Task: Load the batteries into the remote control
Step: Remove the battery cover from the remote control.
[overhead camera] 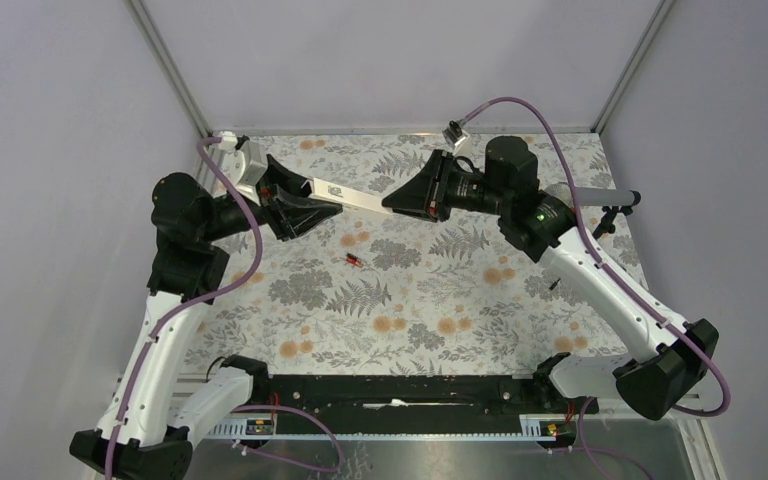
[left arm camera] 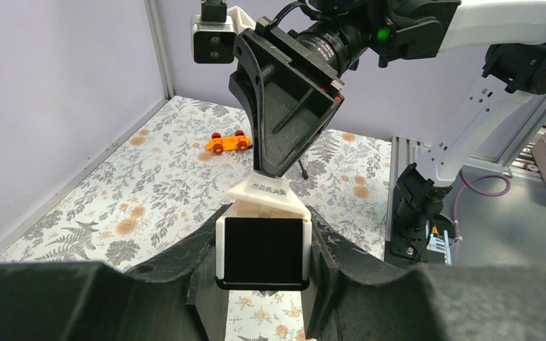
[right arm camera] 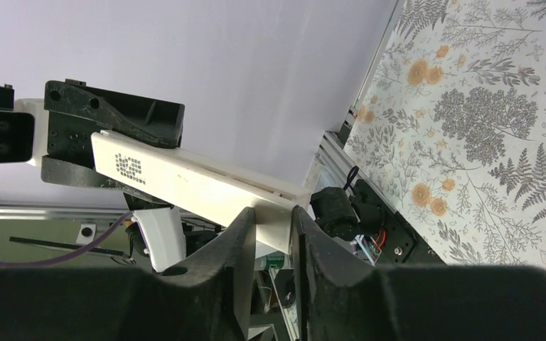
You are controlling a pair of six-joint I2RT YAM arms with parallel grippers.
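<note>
Remote control: held above the tabletop, left end effector and right end effector each clamped on one end; batteries lie below, not yet loaded.

White remote control spans midair, level; red-black battery lies below.

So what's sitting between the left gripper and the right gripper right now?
The remote control bridges that stretch, one end in the left gripper, the other in the right gripper. The top view shows it.
</note>
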